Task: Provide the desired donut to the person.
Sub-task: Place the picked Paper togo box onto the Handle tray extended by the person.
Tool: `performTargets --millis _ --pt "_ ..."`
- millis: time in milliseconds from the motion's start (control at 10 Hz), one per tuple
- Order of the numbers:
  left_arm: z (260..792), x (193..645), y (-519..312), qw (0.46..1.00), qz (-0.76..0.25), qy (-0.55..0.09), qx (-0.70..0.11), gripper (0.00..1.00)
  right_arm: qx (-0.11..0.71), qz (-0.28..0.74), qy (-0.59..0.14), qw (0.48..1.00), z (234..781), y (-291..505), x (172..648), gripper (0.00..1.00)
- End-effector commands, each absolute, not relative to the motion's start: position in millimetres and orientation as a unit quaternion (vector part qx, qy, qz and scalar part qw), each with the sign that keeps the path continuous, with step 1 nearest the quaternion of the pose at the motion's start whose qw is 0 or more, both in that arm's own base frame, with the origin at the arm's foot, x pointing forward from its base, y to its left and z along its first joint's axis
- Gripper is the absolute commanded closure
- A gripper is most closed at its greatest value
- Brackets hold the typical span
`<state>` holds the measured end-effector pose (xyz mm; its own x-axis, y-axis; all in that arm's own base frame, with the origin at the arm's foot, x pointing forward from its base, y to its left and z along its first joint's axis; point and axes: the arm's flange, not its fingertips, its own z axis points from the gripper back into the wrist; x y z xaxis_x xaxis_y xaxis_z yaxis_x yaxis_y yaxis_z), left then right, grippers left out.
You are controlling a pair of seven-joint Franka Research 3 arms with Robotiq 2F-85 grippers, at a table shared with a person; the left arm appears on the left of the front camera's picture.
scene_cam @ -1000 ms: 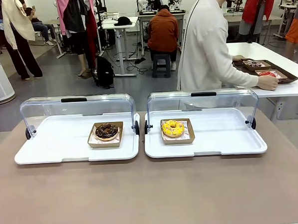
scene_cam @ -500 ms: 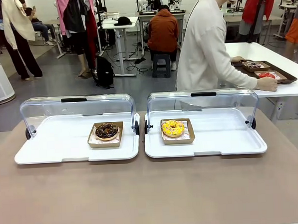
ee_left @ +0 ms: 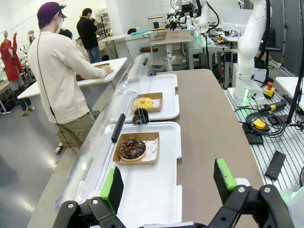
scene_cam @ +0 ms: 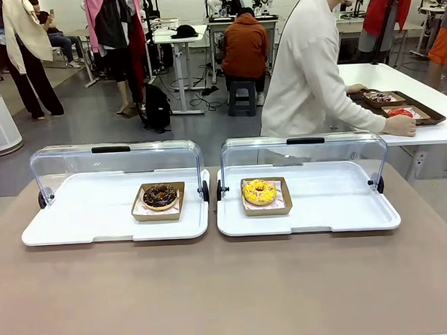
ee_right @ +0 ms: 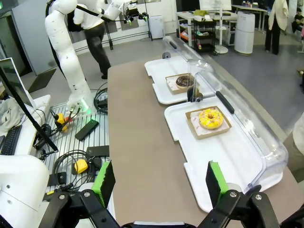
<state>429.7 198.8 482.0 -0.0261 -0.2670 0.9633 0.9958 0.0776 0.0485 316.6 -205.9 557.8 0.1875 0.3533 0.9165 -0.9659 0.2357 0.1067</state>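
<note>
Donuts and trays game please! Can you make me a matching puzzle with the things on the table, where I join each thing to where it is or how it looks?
Things:
1. chocolate donut
2. yellow donut
3. person
4. left gripper

Clues:
A. turned away, hand on a brown tray on the side table
B. open, holding nothing
C. in a small card box on the right white tray
D. in a small card box on the left white tray

Pairs: 1-D, 2-C, 3-A, 4-B
</note>
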Motion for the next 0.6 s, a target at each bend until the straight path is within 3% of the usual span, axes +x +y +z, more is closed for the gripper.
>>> performTargets --millis 0,500 --pt "482.3 428.1 197.5 0.574 -0.549 -0.462 -0.395 0.0 0.381 0.49 -0.417 0.664 555.6 -202.8 314.1 0.0" --pt "482.3 428.1 197.5 0.574 -0.549 -0.462 -0.395 0.0 0.381 0.49 -0.417 0.664 555.6 -202.8 314.1 0.0"
